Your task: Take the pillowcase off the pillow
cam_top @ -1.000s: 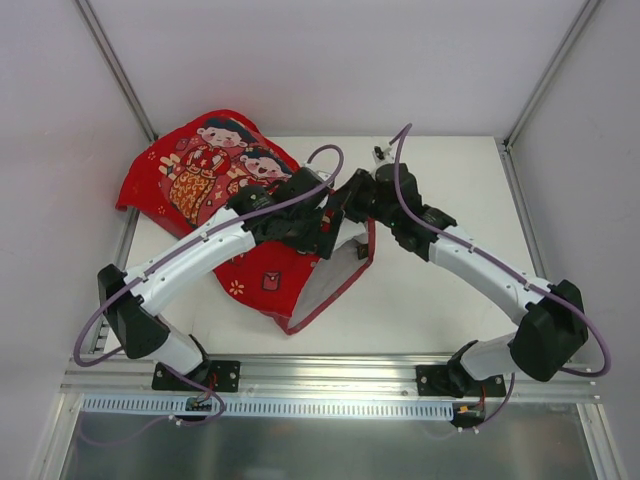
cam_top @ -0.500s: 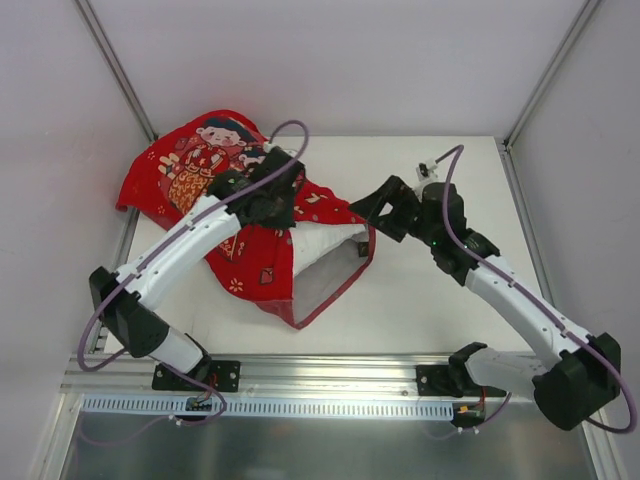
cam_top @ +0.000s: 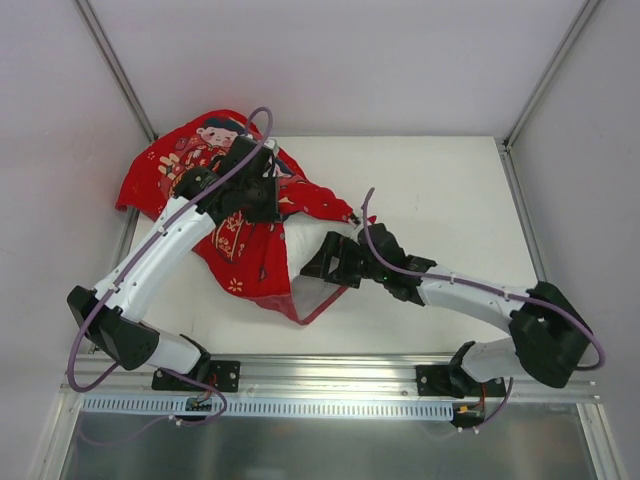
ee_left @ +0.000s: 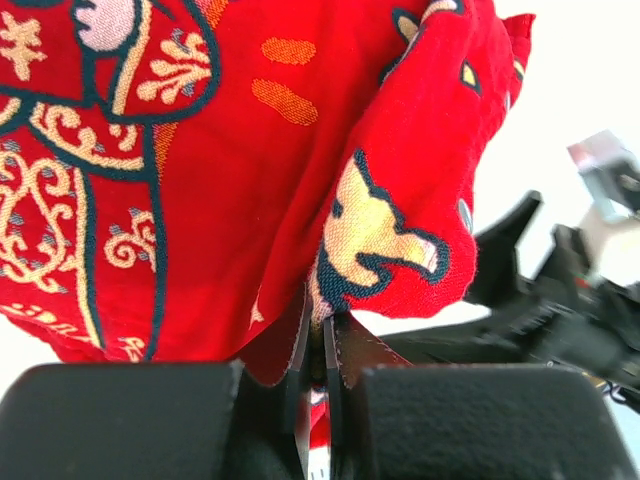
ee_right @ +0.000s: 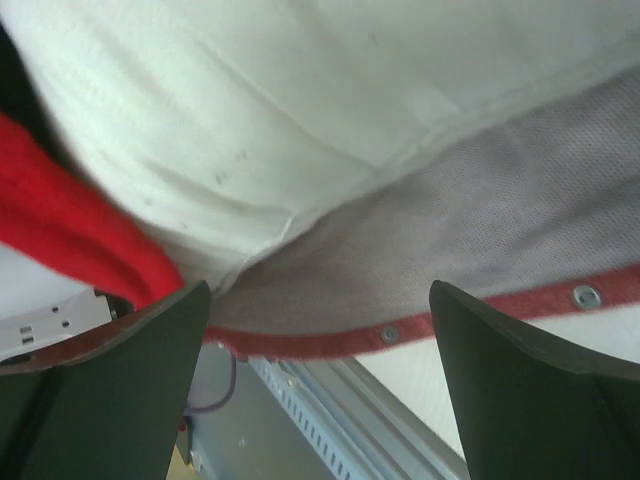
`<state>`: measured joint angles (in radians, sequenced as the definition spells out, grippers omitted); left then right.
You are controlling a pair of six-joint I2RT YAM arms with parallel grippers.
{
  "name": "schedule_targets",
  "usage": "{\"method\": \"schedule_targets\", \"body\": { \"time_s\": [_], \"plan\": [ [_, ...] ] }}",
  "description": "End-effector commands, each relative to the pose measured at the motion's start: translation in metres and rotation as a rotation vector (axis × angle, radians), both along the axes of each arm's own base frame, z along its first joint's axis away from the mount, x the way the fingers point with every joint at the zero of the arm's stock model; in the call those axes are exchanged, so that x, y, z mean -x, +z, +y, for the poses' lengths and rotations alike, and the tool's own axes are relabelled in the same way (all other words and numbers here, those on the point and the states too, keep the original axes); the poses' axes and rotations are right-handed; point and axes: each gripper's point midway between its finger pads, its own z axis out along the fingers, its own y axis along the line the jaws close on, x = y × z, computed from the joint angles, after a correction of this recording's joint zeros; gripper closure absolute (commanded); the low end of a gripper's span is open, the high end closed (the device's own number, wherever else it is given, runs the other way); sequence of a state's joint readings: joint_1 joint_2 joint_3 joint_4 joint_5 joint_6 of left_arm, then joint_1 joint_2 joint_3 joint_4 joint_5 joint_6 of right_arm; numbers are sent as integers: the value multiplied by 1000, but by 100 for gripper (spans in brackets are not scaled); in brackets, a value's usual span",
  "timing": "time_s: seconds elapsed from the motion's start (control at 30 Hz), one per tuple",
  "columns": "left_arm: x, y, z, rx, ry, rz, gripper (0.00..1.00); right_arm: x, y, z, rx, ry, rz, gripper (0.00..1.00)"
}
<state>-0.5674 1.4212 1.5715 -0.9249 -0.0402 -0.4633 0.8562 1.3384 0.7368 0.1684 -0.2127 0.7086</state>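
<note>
The pillowcase [cam_top: 240, 252] is bright red, printed with two cartoon figures in traditional dress, gold patterns and small flowers. It lies crumpled and bunched on the left half of the table [cam_top: 450, 200], the figures facing up at its far left end, which reaches past the table's left edge. Its open mouth faces the near right, showing a pale grey mesh lining and a red hem set with small metal snaps. The pillow [cam_top: 305, 240] is plain white, soft and wrinkled. One end pokes out of that mouth; the rest is hidden inside the cover.
</note>
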Motion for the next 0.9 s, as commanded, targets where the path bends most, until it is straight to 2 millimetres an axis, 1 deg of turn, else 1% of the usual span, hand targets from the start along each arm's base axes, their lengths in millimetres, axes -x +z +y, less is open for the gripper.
{"method": "schedule_targets", "body": {
  "time_s": [0.0, 0.03, 0.07, 0.1, 0.13, 0.17, 0.23, 0.27, 0.3, 0.33, 0.37, 0.4, 0.43, 0.47, 0.5, 0.53, 0.57, 0.6, 0.63, 0.67, 0.7, 0.73, 0.77, 0.83, 0.87],
  "plan": [
    [2, 0, -2, 25, -23, 2, 100, -30, 53, 40, -222, -42, -117, 2],
    [3, 0, -2, 27, -22, 1, 100, -33, 53, 45, -248, -43, -123, 1],
    [3, -1, 0, 25, -19, 4, 100, -39, 52, 54, -295, -46, -140, 1],
    [3, 0, 1, 27, -18, 1, 100, -41, 51, 59, -330, -61, -119, 0],
    [3, -1, 1, 24, -19, 3, 100, -44, 53, 65, -371, -64, -116, 1],
    [3, -3, 2, 21, -16, 8, 100, -49, 54, 77, -428, -59, -126, 0],
    [2, -3, 2, 21, -15, 6, 100, -50, 63, 91, -498, -44, -120, 2],
    [2, -3, 2, 20, -15, 8, 100, -46, 65, 101, -510, -21, -122, 3],
    [3, -4, 2, 18, -15, 12, 100, -50, 67, 111, -512, -13, -133, 4],
    [3, -4, 2, 18, -15, 12, 100, -52, 67, 115, -500, -12, -147, 5],
    [3, -6, 3, 17, -11, 17, 100, -56, 67, 119, -487, -21, -146, 18],
    [2, -6, 3, 17, -10, 17, 100, -60, 65, 119, -483, -26, -149, 30],
    [4, -9, 4, 13, -10, 23, 100, -62, 67, 117, -483, -32, -155, 47],
    [4, -9, 5, 13, -8, 24, 100, -69, 69, 112, -478, -56, -162, 66],
    [4, -9, 6, 15, -4, 22, 100, -71, 65, 105, -454, -72, -157, 99],
    [5, -9, 8, 14, 0, 22, 100, -78, 66, 90, -402, -118, -172, 99],
    [4, -8, 10, 14, 4, 18, 100, -79, 63, 80, -364, -140, -182, 99],
    [2, -8, 13, 12, 16, 17, 100, -79, 58, 69, -319, -163, -190, 99],
    [0, -7, 15, 13, 24, 15, 100, -78, 62, 50, -239, -187, -221, 99],
    [-2, -7, 18, 14, 33, 14, 100, -76, 62, 40, -189, -190, -232, 99],
    [-4, -7, 19, 13, 41, 15, 100, -72, 64, 32, -146, -182, -245, 99],
    [-10, -3, 23, 19, 60, 6, 100, -65, 72, 17, -87, -186, -250, 99],
    [-14, -5, 25, 16, 68, 11, 100, -63, 73, 5, -34, -195, -281, 99],
    [-24, -1, 32, 15, 96, -1, 100, -51, 66, -19, 39, -203, -275, 99],
    [-30, -4, 36, 5, 111, 7, 100, -46, 84, -35, 20, -237, -313, 99]
  ]
}}
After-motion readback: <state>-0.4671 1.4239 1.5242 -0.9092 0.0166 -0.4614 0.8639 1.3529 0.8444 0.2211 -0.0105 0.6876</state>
